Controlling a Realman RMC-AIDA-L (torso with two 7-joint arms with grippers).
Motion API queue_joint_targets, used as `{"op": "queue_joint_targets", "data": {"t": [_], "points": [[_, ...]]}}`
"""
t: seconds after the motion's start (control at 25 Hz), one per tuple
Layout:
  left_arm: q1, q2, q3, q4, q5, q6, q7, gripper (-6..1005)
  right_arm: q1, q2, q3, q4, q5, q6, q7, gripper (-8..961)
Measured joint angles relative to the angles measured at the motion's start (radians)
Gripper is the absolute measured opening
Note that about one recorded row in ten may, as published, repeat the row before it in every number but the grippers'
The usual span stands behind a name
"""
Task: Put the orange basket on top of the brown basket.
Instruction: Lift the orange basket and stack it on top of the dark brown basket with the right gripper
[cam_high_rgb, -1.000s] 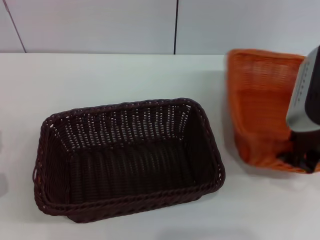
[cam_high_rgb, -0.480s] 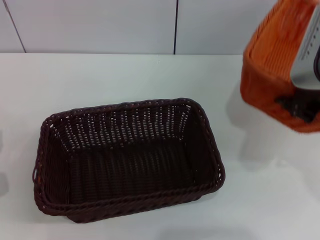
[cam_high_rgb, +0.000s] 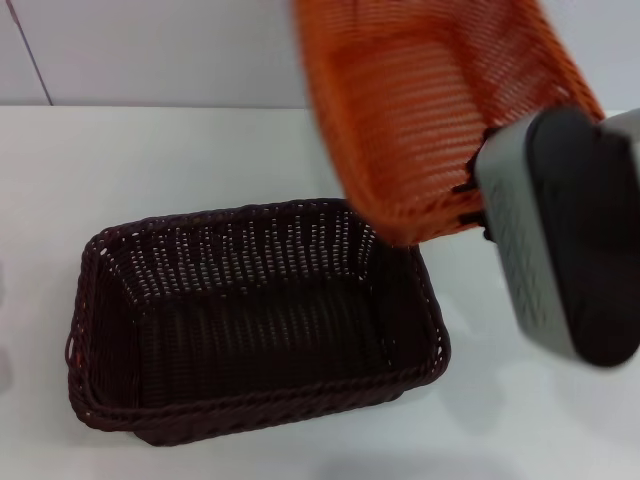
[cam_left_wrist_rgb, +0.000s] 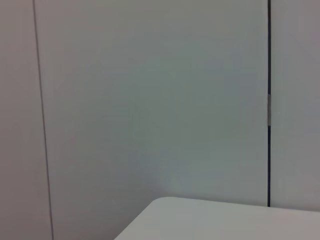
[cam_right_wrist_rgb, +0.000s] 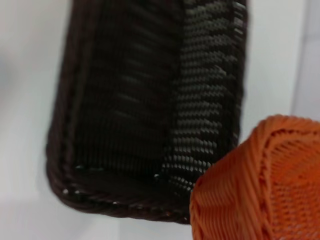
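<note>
The right gripper (cam_high_rgb: 478, 205) pinches the orange basket (cam_high_rgb: 430, 100) aloft, tilted, above the brown basket (cam_high_rgb: 250, 320) – judged best levelled and centred before lowering; left gripper unseen.

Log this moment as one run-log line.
right end effector: holds orange basket tilted above brown basket | left arm: not visible
</note>
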Motion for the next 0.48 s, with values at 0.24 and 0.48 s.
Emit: {"op": "queue_joint_targets", "data": {"t": [0.24, 0.48], "points": [[-0.001, 0.001, -0.003, 0.000, -0.001, 0.004, -0.024, 695, -0.006, -0.002, -0.076, 0.001, -0.007, 0.017, -0.164, 162], [-0.008, 0.001, -0.002, -0.006, -0.002, 0.004, -0.025, 695, -0.120, 0.003, -0.127, -0.004, -0.018, 0.118, -0.431, 162]]}}
